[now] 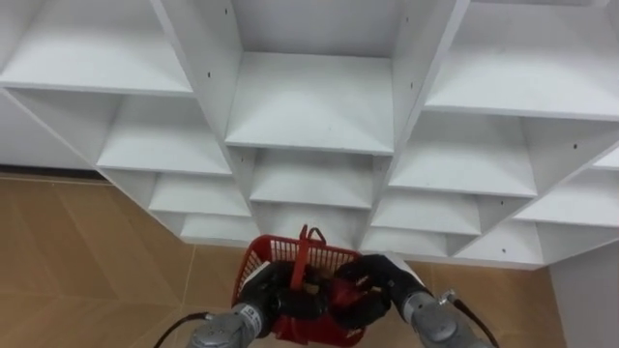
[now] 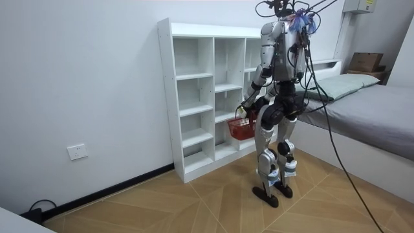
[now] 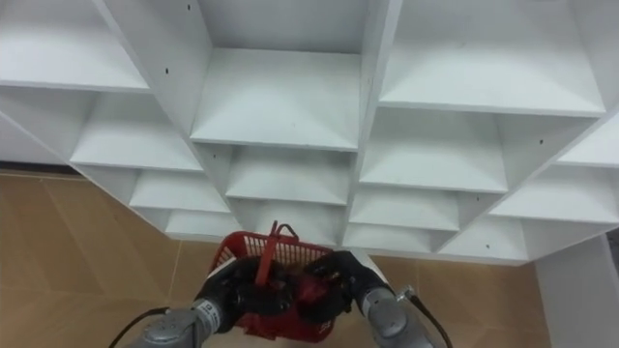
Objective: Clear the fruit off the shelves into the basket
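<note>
Two: left hand (image 1: 274,296) grips basket (image 1: 261,259), right hand (image 1: 383,281) inside; room view: bed (image 2: 381,107).

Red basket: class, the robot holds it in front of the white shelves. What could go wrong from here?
1. Both the left hand and the right hand are at the red basket. Freeing one to reach for fruit could let the basket tilt or drop.
2. The basket hangs close to the white shelves, so a step or reach forward might knock it against a shelf edge.

One red basket (image 1: 255,265), one white closet (image 1: 309,106), one bed (image 2: 381,110), one wall socket (image 2: 77,152).
</note>
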